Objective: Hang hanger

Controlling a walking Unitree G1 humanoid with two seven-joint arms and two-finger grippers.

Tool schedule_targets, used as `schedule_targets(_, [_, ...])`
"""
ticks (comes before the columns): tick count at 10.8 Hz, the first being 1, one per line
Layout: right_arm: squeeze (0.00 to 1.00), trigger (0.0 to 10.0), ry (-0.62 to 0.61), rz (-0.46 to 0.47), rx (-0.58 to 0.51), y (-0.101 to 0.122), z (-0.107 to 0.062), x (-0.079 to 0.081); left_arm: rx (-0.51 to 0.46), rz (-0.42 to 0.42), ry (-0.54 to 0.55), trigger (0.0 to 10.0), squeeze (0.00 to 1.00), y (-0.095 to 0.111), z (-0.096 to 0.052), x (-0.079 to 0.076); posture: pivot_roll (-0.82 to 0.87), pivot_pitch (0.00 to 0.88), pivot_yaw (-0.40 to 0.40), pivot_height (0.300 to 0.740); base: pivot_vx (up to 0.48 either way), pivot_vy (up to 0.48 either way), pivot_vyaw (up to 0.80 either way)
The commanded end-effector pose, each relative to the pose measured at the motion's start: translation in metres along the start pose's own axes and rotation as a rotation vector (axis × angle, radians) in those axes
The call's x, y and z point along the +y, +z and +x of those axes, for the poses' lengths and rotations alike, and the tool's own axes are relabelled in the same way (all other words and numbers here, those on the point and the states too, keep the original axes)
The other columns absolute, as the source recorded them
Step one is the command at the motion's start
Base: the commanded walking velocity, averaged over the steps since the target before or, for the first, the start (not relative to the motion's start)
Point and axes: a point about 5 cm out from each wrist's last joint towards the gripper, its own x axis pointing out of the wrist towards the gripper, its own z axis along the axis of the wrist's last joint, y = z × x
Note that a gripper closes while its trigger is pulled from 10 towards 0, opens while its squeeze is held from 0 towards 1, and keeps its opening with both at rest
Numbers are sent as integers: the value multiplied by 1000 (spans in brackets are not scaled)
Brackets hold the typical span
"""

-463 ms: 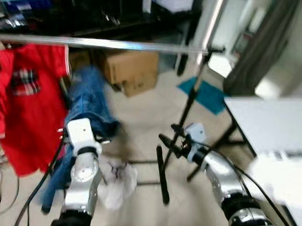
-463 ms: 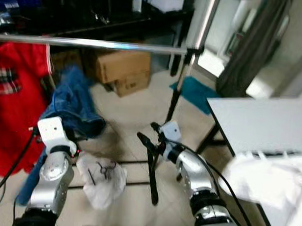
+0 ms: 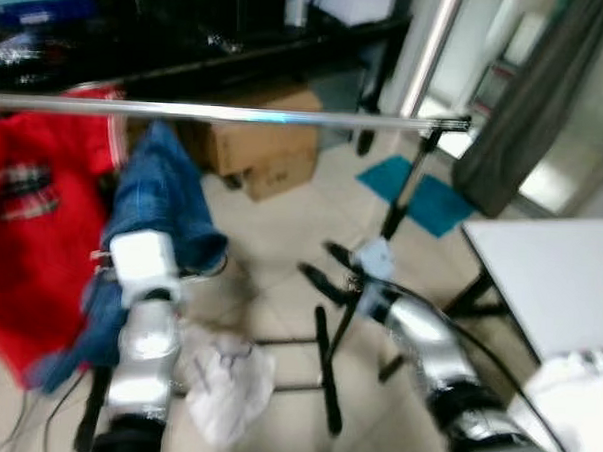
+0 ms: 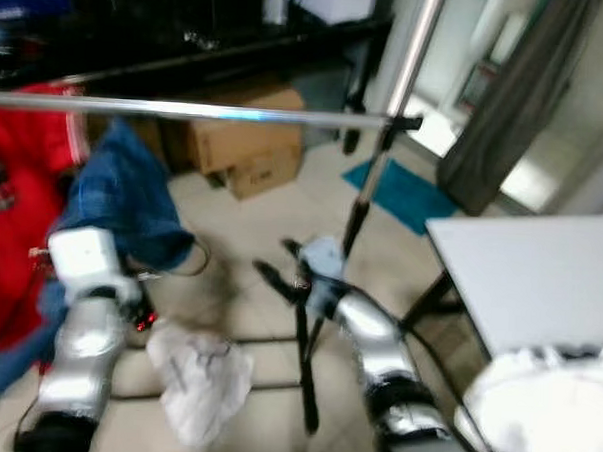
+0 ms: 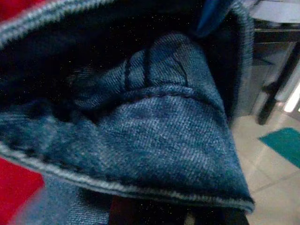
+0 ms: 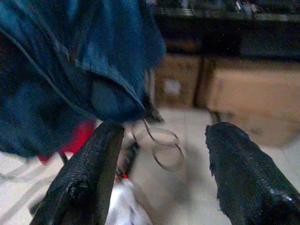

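Blurred head views across a tiled floor (image 3: 281,235). Overhead, a silver rail (image 3: 226,113) spanning the frame, carried at its far end by a black stand (image 3: 376,249). Draped from the rail: a red shirt (image 3: 32,214) at the robot's left and, beside it, a blue denim garment (image 3: 157,205). No hanger itself to be made out under the denim; cannot tell whether one is there.

Left hand (image 5: 154,218) raised just below and against the denim, wrist view pressed into dark folds of the cloth; fingers buried, so whether apart or clamped cannot be told. Left arm's white wrist block (image 3: 140,259) touching the garment's lower edge.

Right hand (image 6: 161,178) held out toward the denim from the stand's side, two black fingers (image 6: 86,173) spread wide, nothing between them, the garment near but apart from the tips.

On the floor between the arms, a crumpled white cloth (image 3: 225,378). Behind, cardboard boxes (image 3: 260,149), a teal mat (image 3: 423,196); at the robot's right, a white surface (image 3: 550,272).
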Motion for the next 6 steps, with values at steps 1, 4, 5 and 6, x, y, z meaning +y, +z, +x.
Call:
schedule_targets(1, [0, 10000, 10, -11, -40, 9, 8, 3, -75, 25, 0, 10000, 0, 15, 6, 4, 186, 0, -36, 740, 435, 0, 0])
schedule_targets(4, [0, 10000, 7, -9, -42, 10, 8, 3, -137, 74, -50, 10000, 0, 23, 5, -2, 187, 0, -34, 740, 135, 0, 0])
schedule_targets(5, [0, 10000, 5, -9, -42, 10, 8, 3, -147, 95, -63, 10000, 0, 24, 4, -3, 187, 0, -34, 740, 0, 0, 0])
schedule_targets(6, [0, 10000, 4, -9, -42, 10, 9, 3, -161, 119, -80, 10000, 0, 24, 3, -6, 185, 0, -32, 740, 0, 0, 0])
